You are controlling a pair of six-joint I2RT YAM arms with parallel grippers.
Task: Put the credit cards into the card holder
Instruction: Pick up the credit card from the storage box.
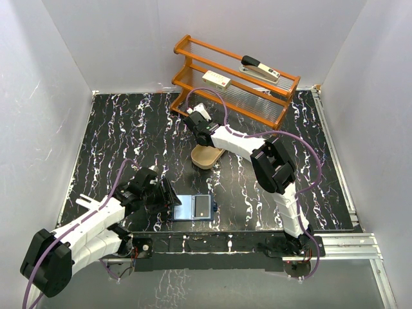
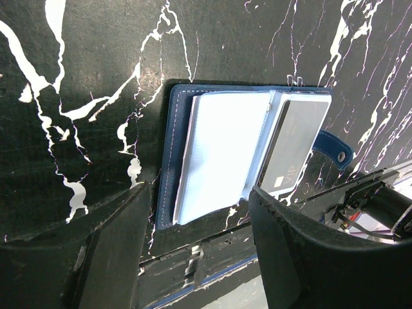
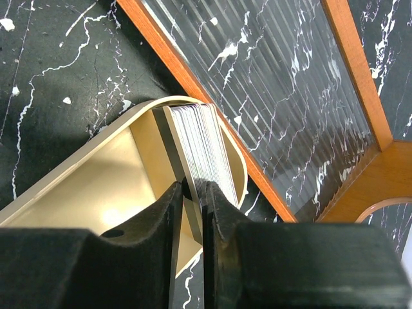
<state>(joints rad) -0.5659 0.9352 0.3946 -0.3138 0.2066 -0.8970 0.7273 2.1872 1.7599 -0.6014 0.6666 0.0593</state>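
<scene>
The card holder [image 1: 193, 208] lies open at the table's near edge, navy with pale blue pockets [image 2: 222, 151]. A dark grey card [image 2: 293, 145] marked VIP sits in its right pocket. My left gripper [image 2: 199, 193] is open and empty, just above the holder's left end. A stack of pale credit cards [image 3: 206, 138] stands on edge against the end of the tan oval tray [image 3: 109, 174]. My right gripper [image 3: 195, 187] is shut on the near edge of the stack's leftmost cards, over the tray [image 1: 205, 147].
An orange wooden rack [image 1: 235, 77] stands at the back, holding a stapler [image 1: 259, 67] and a cream box with a red label [image 1: 217, 80]. Its ribbed shelf [image 3: 283, 84] lies right beside the tray. White walls enclose the table.
</scene>
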